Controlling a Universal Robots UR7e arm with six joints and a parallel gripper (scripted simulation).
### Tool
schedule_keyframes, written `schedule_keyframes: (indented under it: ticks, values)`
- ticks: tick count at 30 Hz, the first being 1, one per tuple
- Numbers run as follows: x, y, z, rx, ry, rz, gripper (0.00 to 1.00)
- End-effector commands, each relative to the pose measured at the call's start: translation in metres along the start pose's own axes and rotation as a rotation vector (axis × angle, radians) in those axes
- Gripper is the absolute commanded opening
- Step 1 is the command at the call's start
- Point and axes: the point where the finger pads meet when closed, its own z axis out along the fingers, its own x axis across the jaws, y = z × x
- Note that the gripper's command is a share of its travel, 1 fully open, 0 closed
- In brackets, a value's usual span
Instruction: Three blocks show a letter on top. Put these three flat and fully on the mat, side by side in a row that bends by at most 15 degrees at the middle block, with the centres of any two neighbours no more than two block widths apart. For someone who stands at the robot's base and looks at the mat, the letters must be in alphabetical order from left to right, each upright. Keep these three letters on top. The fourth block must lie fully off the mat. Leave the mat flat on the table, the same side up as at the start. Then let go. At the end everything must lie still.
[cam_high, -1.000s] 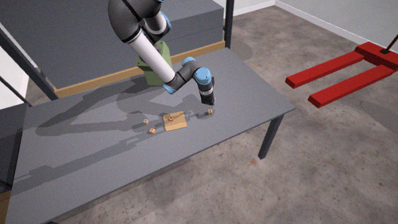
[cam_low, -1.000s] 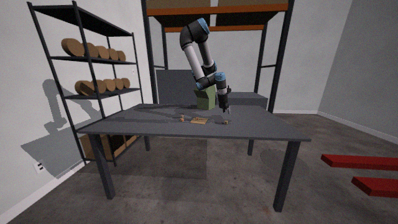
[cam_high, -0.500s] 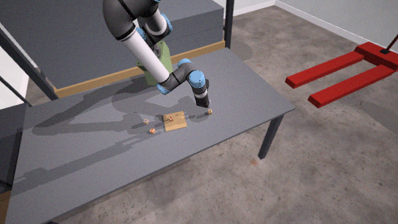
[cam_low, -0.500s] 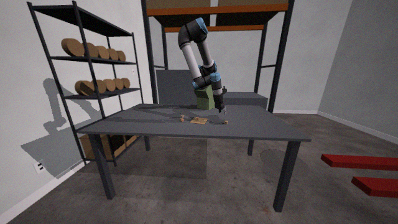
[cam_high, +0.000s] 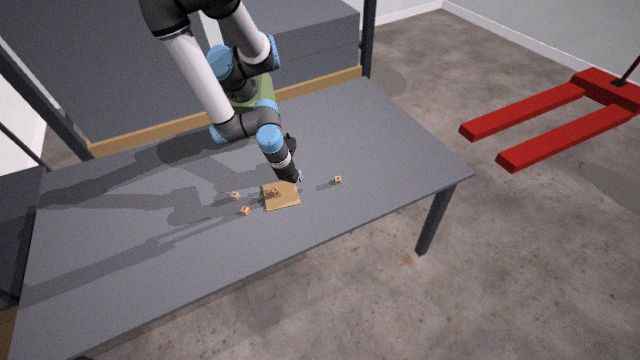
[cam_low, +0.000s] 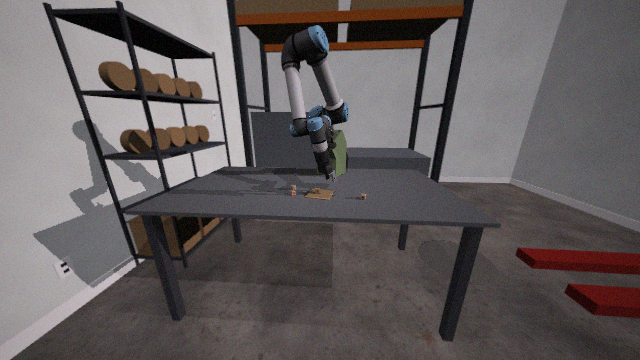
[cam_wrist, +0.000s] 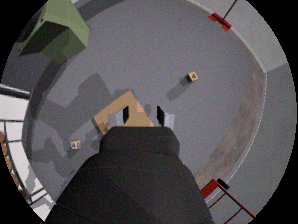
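Note:
The tan mat (cam_high: 287, 201) (cam_low: 325, 195) (cam_wrist: 114, 111) lies flat on the table. One block with a red mark (cam_high: 275, 190) (cam_low: 315, 191) stands on the mat, left of its middle in the top view. A block with a blue-purple mark (cam_high: 235, 195) (cam_wrist: 75, 144) and a block with red-orange marks (cam_high: 245, 211) (cam_low: 293, 193) lie off the mat to its left. A block with a dark mark (cam_high: 338, 179) (cam_low: 363, 196) (cam_wrist: 193, 76) lies off the mat to its right. Letters are too small to read surely. My gripper (cam_high: 300, 176) (cam_low: 332, 177) (cam_wrist: 142, 111) is open and empty, above the mat's base side.
The grey table (cam_high: 380, 150) (cam_low: 400, 207) carries the blocks and mat. The green robot base (cam_high: 266, 90) (cam_wrist: 62, 32) stands at its back edge. A shelf rack (cam_low: 150, 97) is at the left, and red forks (cam_high: 565, 137) are on the floor at the right.

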Motion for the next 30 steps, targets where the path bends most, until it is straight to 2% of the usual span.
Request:
schedule_keyframes:
  ticks: [1,5,10,30]
  values:
    - [-0.038,0.013,-0.007,0.003,0.007,-0.02,1.0]
    - [-0.065,0.021,-0.012,-0.003,0.009,-0.02,1.0]
    - [-0.081,0.025,-0.015,-0.009,0.01,-0.021,1.0]
    - [-0.084,0.027,-0.016,-0.011,0.01,-0.022,1.0]
